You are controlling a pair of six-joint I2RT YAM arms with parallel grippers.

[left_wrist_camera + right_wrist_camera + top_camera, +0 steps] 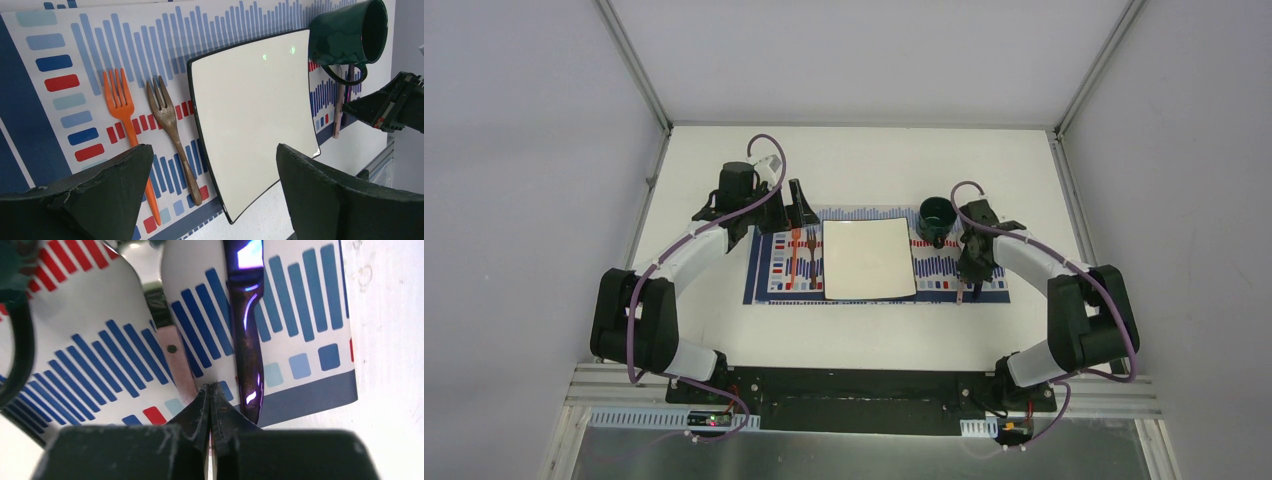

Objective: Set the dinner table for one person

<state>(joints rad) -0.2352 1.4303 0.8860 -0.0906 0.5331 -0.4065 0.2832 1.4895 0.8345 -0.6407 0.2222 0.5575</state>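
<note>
On the dinner table lies a striped placemat with a square white plate in its middle. An orange fork and a wooden fork lie side by side left of the plate. A dark green mug stands at the plate's far right corner. My left gripper hangs open and empty above the placemat's far left part. My right gripper is shut low over the placemat's right side. Its tips meet at the end of a pink-handled knife, beside a shiny purple handle. Nothing shows between its jaws.
Aluminium frame rails run along the table's sides, with grey walls behind them. The mug's handle sits close to the left of my right gripper. Bare white tabletop begins just right of the placemat's edge.
</note>
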